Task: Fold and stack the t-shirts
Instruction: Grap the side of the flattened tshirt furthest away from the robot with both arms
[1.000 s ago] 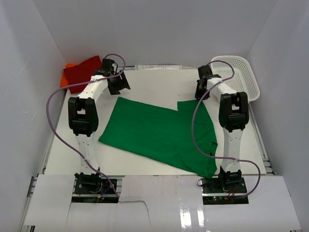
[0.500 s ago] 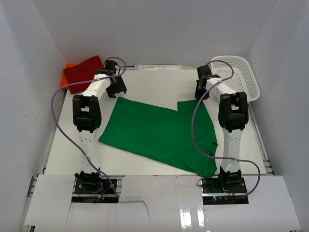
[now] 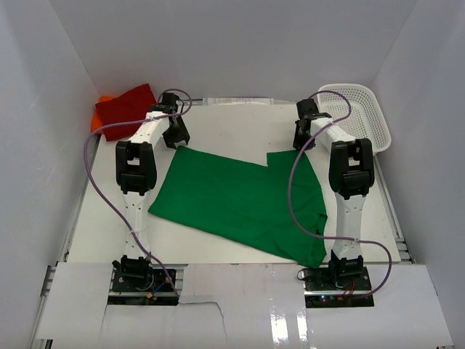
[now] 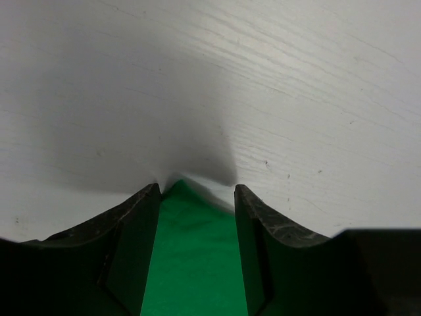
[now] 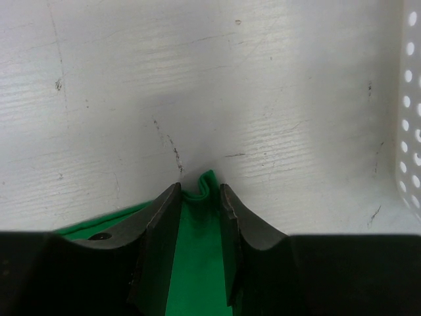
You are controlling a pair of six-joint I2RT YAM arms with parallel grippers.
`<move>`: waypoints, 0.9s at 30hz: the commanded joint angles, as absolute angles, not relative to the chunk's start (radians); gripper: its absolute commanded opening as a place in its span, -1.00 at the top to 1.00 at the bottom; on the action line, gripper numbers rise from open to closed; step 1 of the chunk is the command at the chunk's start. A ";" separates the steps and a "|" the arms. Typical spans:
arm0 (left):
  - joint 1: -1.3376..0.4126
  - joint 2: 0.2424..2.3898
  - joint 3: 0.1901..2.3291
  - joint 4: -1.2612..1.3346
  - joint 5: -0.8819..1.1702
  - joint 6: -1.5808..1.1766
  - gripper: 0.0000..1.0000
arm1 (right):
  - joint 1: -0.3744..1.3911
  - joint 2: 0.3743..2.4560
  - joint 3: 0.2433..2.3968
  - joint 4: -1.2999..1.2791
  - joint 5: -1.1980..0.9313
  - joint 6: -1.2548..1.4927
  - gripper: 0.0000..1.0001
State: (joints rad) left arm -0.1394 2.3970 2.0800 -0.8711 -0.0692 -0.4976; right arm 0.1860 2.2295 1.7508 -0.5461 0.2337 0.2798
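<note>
the green t-shirt point(image 3: 240, 200) is lying spread out left of the white basket point(image 3: 367, 109). nearer the basket, the right gripper point(image 3: 302, 143) is pinching one bunched far corner; farther off, the left gripper point(image 3: 176, 141) is straddling the other, jaws apart.

White mesh basket point(image 3: 361, 120) — table's point(image 3: 240, 127) far-right corner.

Light falls evenly from overhead, so the white table point(image 3: 240, 123) and walls point(image 3: 218, 43) come out bright. In the top view, soft glare sits on the glossy sheet point(image 3: 290, 313) at six o'clock. Under my left wrist a broad grey shadow spreads from nine toward twelve o'clock. My left fingers point(image 4: 131, 250) look dark and slightly soft (the wood grain beyond is crisp).
</note>
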 commanded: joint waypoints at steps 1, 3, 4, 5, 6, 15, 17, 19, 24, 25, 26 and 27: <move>-0.140 2.393 2.095 -0.899 -0.092 -0.497 -0.16 | 0.189 2.207 1.726 -0.555 0.261 0.265 0.33; -0.141 2.396 2.094 -0.899 -0.095 -0.495 0.11 | 0.189 2.209 1.727 -0.555 0.259 0.265 0.50; -0.140 2.393 2.091 -0.899 -0.098 -0.495 0.28 | 0.189 2.207 1.727 -0.555 0.256 0.264 0.51; -0.141 2.388 2.088 -0.897 -0.101 -0.497 0.30 | 0.187 2.210 1.727 -0.554 0.256 0.264 0.51; -0.141 2.385 2.083 -0.899 -0.100 -0.495 0.36 | 0.187 2.210 1.730 -0.555 0.256 0.262 0.50; -0.140 2.373 2.129 -0.920 -0.121 -0.488 1.00 | 0.189 2.220 1.811 -0.580 0.270 0.250 0.85; -0.140 2.390 2.167 -0.948 -0.123 -0.485 1.00 | 0.189 2.223 1.862 -0.607 0.279 0.242 0.85; -0.140 2.408 2.236 -0.971 -0.118 -0.480 1.00 | 0.190 2.208 1.884 -0.618 0.285 0.235 0.85; -0.141 2.367 2.228 -0.979 -0.118 -0.474 1.00 | 0.195 2.114 1.810 -0.574 0.299 0.222 0.85; -0.141 2.358 2.214 -0.974 -0.120 -0.469 1.00 | 0.196 2.074 1.787 -0.562 0.296 0.222 0.85; -0.143 2.336 2.200 -0.965 -0.123 -0.468 1.00 | 0.199 2.054 1.743 -0.540 0.295 0.222 0.85; -0.144 2.326 2.168 -0.962 -0.126 -0.465 1.00 | 0.204 2.036 1.721 -0.534 0.293 0.222 0.84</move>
